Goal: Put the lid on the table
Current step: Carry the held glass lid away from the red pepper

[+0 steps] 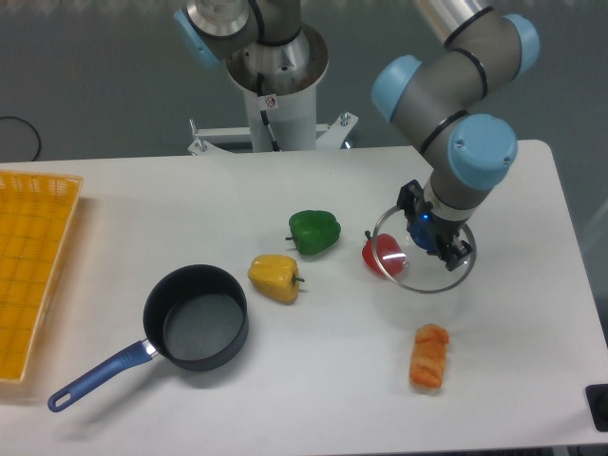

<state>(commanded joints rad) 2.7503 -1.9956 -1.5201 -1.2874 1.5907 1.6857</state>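
The lid [399, 261] is a round clear glass disc with a thin metal rim, at the right middle of the white table [332, 380]. It hangs slightly tilted, clear above the table. My gripper [429, 235] is directly over its centre and shut on its knob, which the fingers hide. A red pepper [377, 255] shows through the lid's left part. The dark saucepan [196, 316] with a blue handle stands uncovered at the front left.
A green pepper [314, 231] and a yellow pepper [275, 277] lie left of the lid. An orange bread-like piece [430, 356] lies in front of it. A yellow lattice tray [28, 266] sits at the table's left edge.
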